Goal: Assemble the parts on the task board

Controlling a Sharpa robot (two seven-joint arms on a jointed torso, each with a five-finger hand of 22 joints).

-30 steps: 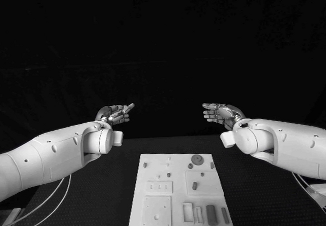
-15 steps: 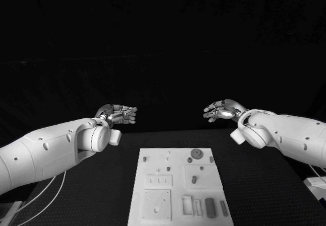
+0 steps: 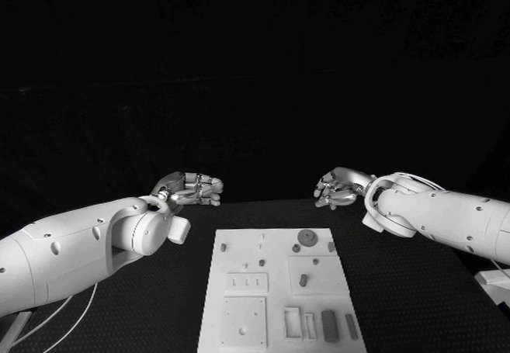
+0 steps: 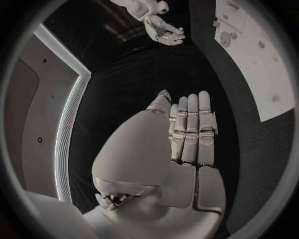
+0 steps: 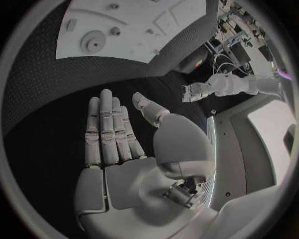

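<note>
Right arm lower than a second ago. Left hand [image 3: 192, 189] and right hand [image 3: 337, 187] now hover over the far desk [image 3: 416, 295] edge, beyond the task board [image 3: 279, 296]. Head view suggested curling; wrist views show fingers [image 4: 190, 127] partly curled, side by side, holding nothing. Parts [image 3: 308, 237] lie untouched on the board at desk centre. Judgement: approach only, assembly not begun.

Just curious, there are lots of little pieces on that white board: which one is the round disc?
The round disc sits at the far end of the task board, nearest the hands. It is circular and widest; the other parts are small pegs or narrow bars.
</note>
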